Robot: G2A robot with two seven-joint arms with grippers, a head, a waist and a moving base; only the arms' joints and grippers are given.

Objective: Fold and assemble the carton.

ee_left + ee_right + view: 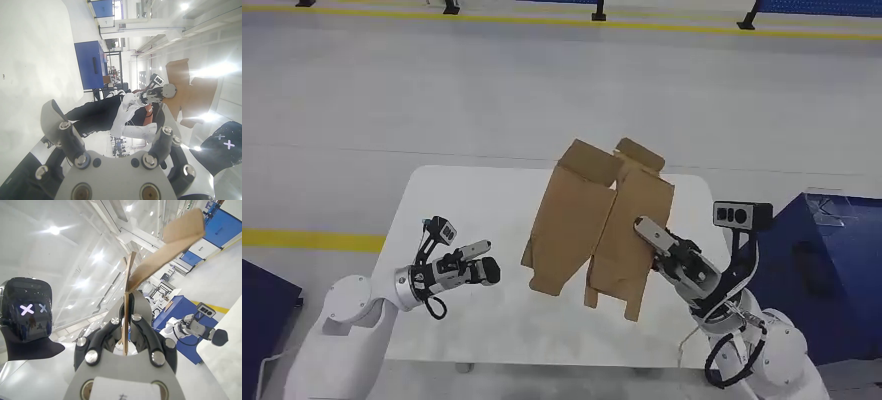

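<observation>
And there's the carton (597, 225), brown cardboard, not yet a box: two long panels side by side with a crease down the middle and flaps sticking out at its 12 o'clock and 6 o'clock ends, hanging over the middle of the white surface (462, 205) in the top view. The right gripper (644, 224) has it! The arm comes in from 4 o'clock, and the gripper's tip sits on the carton's 3 o'clock panel, about halfway along. Look at the right wrist view: the fingers (140, 306) are drawn in narrow with a sheet of cardboard pinched edge-on between them. The rest of the carton fans out beyond the tips, one panel bent away at an angle. In the left wrist view the carton is up off the surface, seen against the ceiling lights, with the right gripper clamped on its edge. Over to the left gripper (485, 259): it sits at the carton's 8 o'clock, well apart from it, high over the surface toward the 7 o'clock corner, pointed at the cardboard. Its jaws are spread wide, and the left wrist view has the two fingers (54, 113) standing far apart. Out past the surface's 3 o'clock edge stands a blue cabinet (832, 265), and a yellow line (312, 240) runs across the grey floor at 9 o'clock.
</observation>
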